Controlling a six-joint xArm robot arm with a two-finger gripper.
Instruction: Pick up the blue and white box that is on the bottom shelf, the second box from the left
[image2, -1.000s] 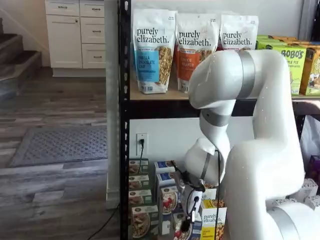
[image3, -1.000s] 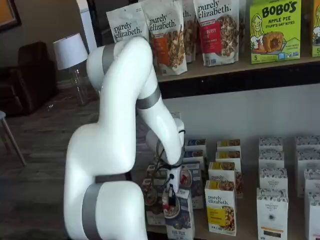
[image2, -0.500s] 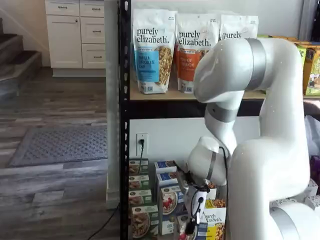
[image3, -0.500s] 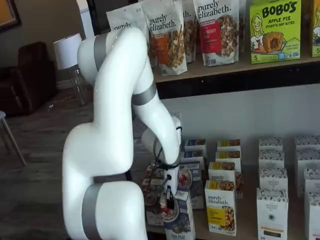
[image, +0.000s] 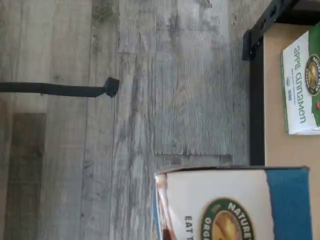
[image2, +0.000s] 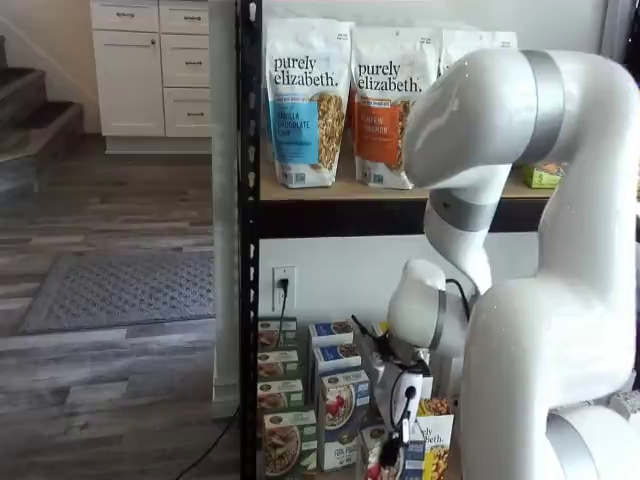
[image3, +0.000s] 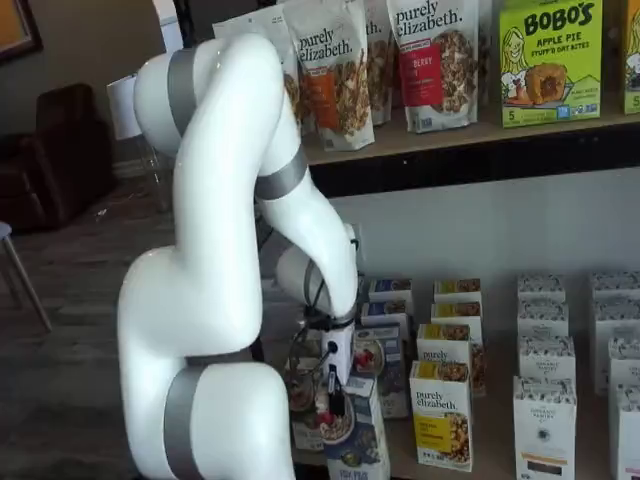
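The gripper (image3: 333, 400) holds the blue and white box (image3: 352, 440) just off the bottom shelf (image: 276, 150) — a shallow pinch risks it tilting free.

Grey wood-plank floor (image2: 120, 390) runs back to white drawer cabinets (image2: 150, 70), with a grey patterned rug (image2: 120, 290) lying in front of them, steps (image2: 30, 125) to their left, a wall outlet (image2: 284, 282) to their lower right.

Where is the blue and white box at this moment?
In both shelf views the blue and white box hangs in the gripper at the front of the bottom shelf, beside the yellow carton.
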